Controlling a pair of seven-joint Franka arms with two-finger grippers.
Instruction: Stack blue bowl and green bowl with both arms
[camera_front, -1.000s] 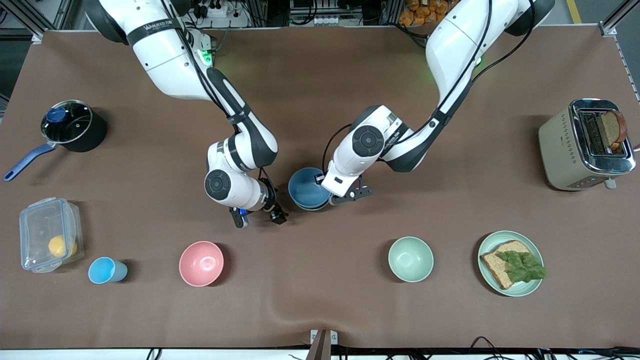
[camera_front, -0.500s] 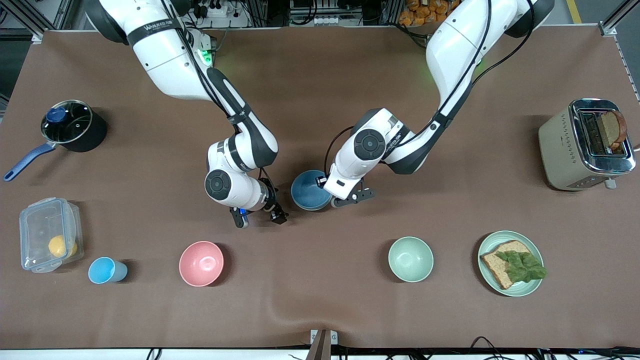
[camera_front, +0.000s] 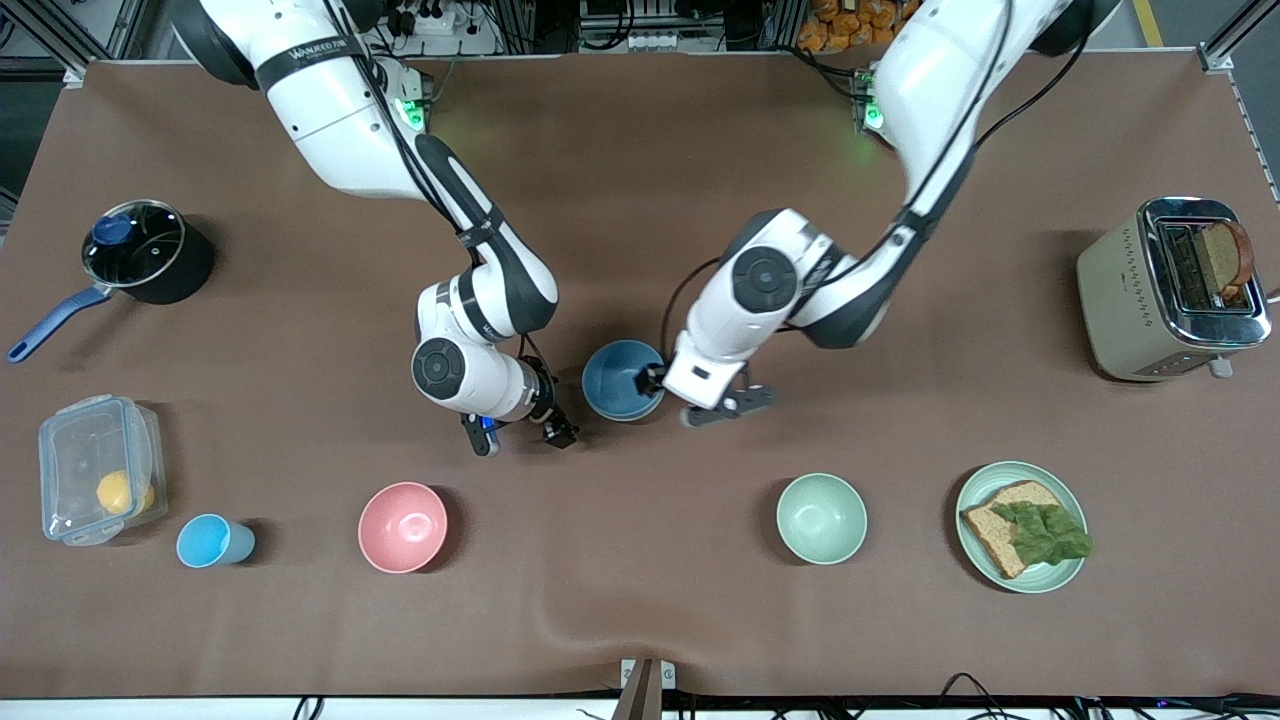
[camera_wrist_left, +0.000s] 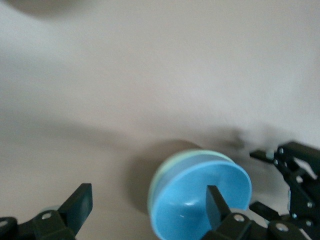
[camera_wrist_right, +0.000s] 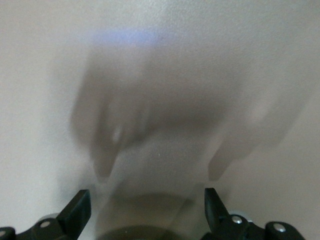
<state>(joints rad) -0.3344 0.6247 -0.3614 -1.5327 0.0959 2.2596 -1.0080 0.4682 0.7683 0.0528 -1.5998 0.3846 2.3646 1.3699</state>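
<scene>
The blue bowl (camera_front: 620, 378) sits nested in the green bowl (camera_front: 626, 416) in the middle of the table; only a thin rim of the green bowl shows. In the left wrist view the blue bowl (camera_wrist_left: 202, 200) fills the green bowl (camera_wrist_left: 162, 175). My left gripper (camera_front: 700, 394) is open beside the stack, toward the left arm's end, with one finger over the blue bowl's edge; it also shows in the left wrist view (camera_wrist_left: 148, 195). My right gripper (camera_front: 520, 437) is open and empty, beside the stack toward the right arm's end, and its wrist view (camera_wrist_right: 145, 197) shows bare table.
Nearer the front camera stand a pink bowl (camera_front: 402, 526), a pale mint bowl (camera_front: 821, 518), a blue cup (camera_front: 212, 540) and a green plate (camera_front: 972, 498) with bread. A lidded container (camera_front: 98, 482), a pot (camera_front: 140, 250) and a toaster (camera_front: 1170, 288) stand at the table's ends.
My left arm's wrist has shifted toward its own end of the table and toward the front camera, the gripper opening by the stack. The bowls and my right arm have barely moved.
</scene>
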